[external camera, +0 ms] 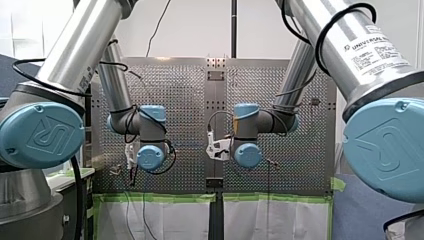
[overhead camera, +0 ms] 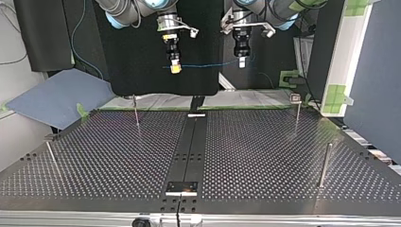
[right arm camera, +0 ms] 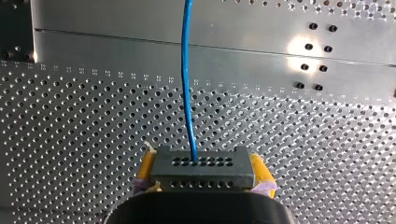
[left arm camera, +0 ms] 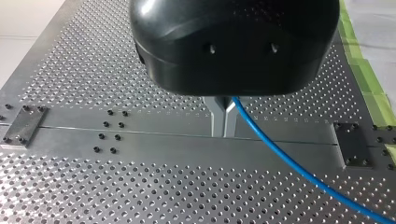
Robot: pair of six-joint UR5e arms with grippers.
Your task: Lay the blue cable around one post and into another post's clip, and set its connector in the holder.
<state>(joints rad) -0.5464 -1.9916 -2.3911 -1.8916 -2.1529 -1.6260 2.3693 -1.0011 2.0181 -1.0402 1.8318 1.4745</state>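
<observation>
Four thin posts (overhead camera: 324,165) stand well apart on perforated table (overhead camera: 265,156). Arm label (external camera: 376,46) reads "UNIVERSAL". Right gripper (right arm camera: 201,171) clamps connector (right arm camera: 201,162) between yellow pads (right arm camera: 261,171). Left gripper (left arm camera: 223,123) pinches blue cable (left arm camera: 280,156) — cable stretched between both, high above table, clear of posts.

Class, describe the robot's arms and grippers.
My left arm and my right arm: silver tubes, pale blue joint caps, looped black cables. The right bears a Universal Robots label. My left gripper is black with metal fingers; my right gripper has yellow pads.
</observation>
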